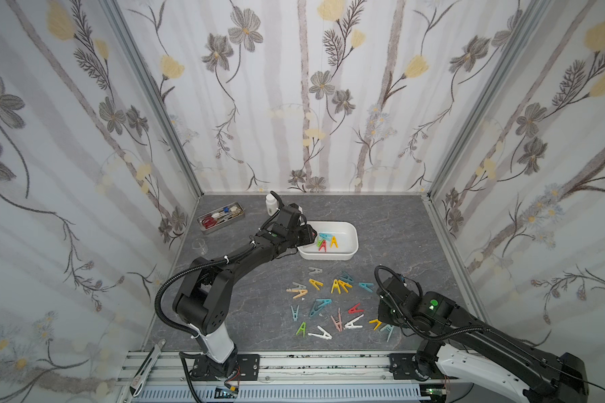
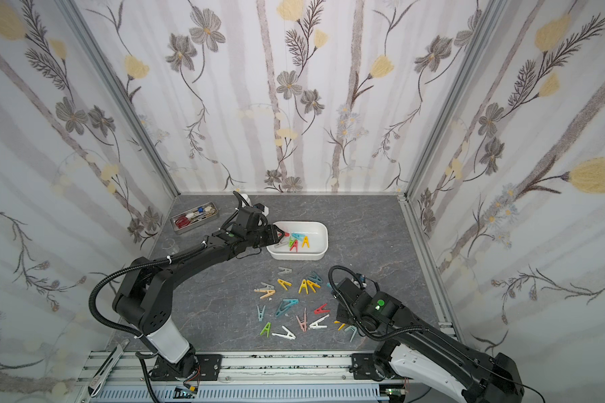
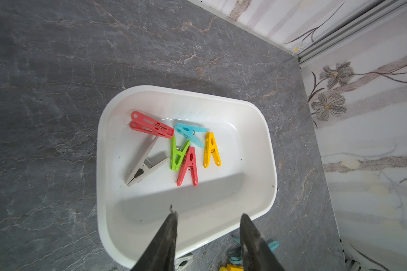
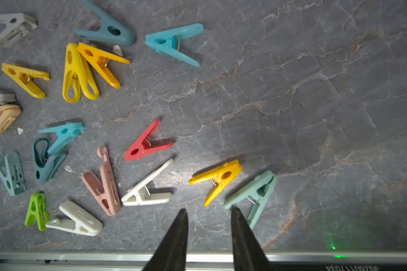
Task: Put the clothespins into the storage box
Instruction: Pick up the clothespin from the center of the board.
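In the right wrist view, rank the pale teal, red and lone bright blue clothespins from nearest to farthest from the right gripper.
1. Pale teal clothespin, its end right beside one fingertip of the right gripper.
2. Red clothespin, farther out, mid-scatter.
3. Bright blue clothespin, lying alone at the scatter's far edge.

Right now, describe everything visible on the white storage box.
The storage box is a white, glossy, plastic-looking rectangular tub with rounded corners and low walls, open-topped. It sits flat on the grey marbled tabletop. Six clothespins lie in it: two red, one green, one yellow, one light blue, one grey. The left hand hovers open over one end, where the floor is shaded, with no visible contact.
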`<state>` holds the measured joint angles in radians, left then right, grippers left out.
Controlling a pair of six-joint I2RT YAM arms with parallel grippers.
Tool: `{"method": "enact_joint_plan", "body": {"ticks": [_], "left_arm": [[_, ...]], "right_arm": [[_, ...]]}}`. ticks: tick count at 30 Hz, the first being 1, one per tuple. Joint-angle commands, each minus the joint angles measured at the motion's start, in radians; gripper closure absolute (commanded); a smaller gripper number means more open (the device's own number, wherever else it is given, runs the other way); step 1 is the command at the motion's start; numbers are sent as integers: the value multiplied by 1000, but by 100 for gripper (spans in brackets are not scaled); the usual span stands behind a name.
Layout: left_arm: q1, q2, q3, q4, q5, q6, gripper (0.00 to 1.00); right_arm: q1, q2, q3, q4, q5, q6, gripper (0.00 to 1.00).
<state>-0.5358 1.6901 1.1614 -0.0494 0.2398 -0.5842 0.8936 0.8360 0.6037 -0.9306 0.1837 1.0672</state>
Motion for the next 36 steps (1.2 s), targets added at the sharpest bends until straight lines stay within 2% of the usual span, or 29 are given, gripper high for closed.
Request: {"method": "enact_joint_plan", "body": {"ticks": [1, 5, 8, 14, 25, 36], "left_arm": [[2, -27, -31, 44, 7, -24, 56], [2, -48, -63, 60, 4, -42, 56], [2, -61, -72, 65, 3, -44, 56], [5, -68, -74, 62, 7, -37, 56], [9, -88, -91, 60, 5, -39, 56], [14, -84, -77, 54, 10, -35, 56]], "right_arm": [[11, -11, -34, -77, 34, 79, 65], [13, -27, -115, -12, -50, 109, 62], [13, -49, -155, 38, -69, 134, 61], [13, -16, -218, 141, -104, 144, 64], [10, -110, -297, 131, -69, 198, 67], [10, -87, -265, 118, -72, 172, 87]]}}
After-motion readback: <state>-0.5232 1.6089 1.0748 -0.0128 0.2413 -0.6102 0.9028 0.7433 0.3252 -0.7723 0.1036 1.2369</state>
